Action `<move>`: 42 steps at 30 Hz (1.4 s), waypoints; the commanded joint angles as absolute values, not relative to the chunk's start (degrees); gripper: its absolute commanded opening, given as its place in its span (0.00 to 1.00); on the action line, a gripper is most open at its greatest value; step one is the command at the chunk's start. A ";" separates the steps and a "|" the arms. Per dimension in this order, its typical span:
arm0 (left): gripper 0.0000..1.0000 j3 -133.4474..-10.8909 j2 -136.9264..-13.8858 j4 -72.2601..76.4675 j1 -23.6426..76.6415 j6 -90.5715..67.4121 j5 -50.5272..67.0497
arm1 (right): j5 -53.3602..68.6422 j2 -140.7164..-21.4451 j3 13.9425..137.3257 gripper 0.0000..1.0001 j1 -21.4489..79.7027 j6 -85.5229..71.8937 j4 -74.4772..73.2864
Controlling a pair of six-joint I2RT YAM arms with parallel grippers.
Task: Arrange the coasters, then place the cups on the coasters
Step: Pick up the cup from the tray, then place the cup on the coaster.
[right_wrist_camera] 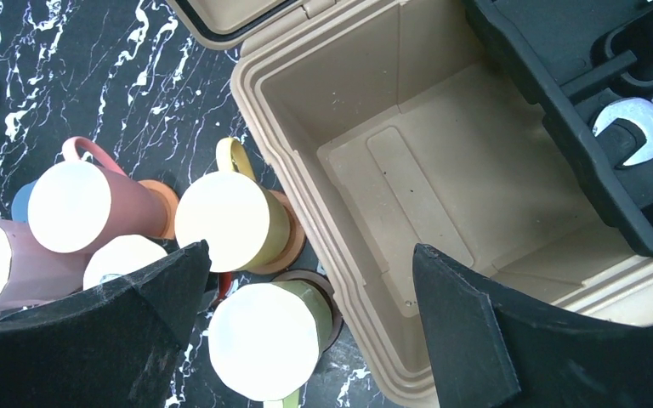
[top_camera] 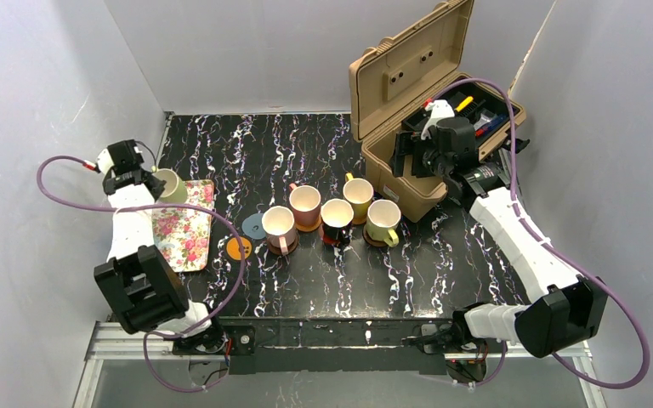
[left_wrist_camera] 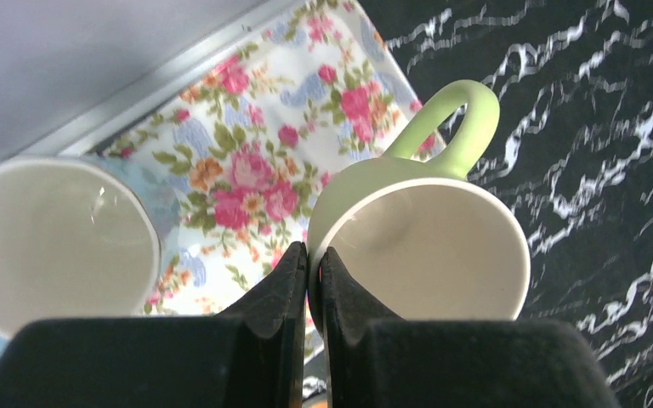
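**Left tool pinches green cup at the tray**

We see the left tool (left_wrist_camera: 313, 255) pressed together on the rim of the green cup (left_wrist_camera: 425, 246), at the far corner of the tray (left_wrist_camera: 255, 127). Whether that cup rests on the tray or hangs clear of it, we cannot tell. A blue cup (left_wrist_camera: 51, 238) sits at the tray beside it. Just right of the tray lie a grey-blue coaster (top_camera: 253, 225) and an orange coaster (top_camera: 238, 248), both bare. Further right are five cups (top_camera: 337, 214), each on a coaster of its own. Well right of the tray, the right tool (right_wrist_camera: 310, 255) hangs spread wide over an open box (right_wrist_camera: 442, 170).
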State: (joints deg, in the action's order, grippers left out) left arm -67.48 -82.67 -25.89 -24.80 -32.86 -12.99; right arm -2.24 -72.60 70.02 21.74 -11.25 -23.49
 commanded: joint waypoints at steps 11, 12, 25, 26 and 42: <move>0.00 -63.00 -66.79 -39.89 -5.33 -35.44 -17.62 | -7.42 -62.53 66.18 0.99 21.45 -9.28 -15.69; 0.00 -62.62 -66.19 -40.65 -3.81 -37.05 -18.20 | -7.51 -62.07 65.98 0.99 21.46 -9.29 -15.40; 0.00 -62.08 -68.33 -47.25 12.10 -52.60 -24.84 | -9.89 -56.96 63.79 0.99 21.50 -7.87 -16.07; 0.00 -62.40 -69.30 -47.85 12.74 -53.77 -25.11 | -10.11 -56.78 63.66 0.99 21.52 -7.83 -16.04; 0.00 -64.76 -77.29 -48.16 17.24 -59.78 -27.25 | -11.73 -56.89 63.19 0.99 21.49 -7.52 -16.41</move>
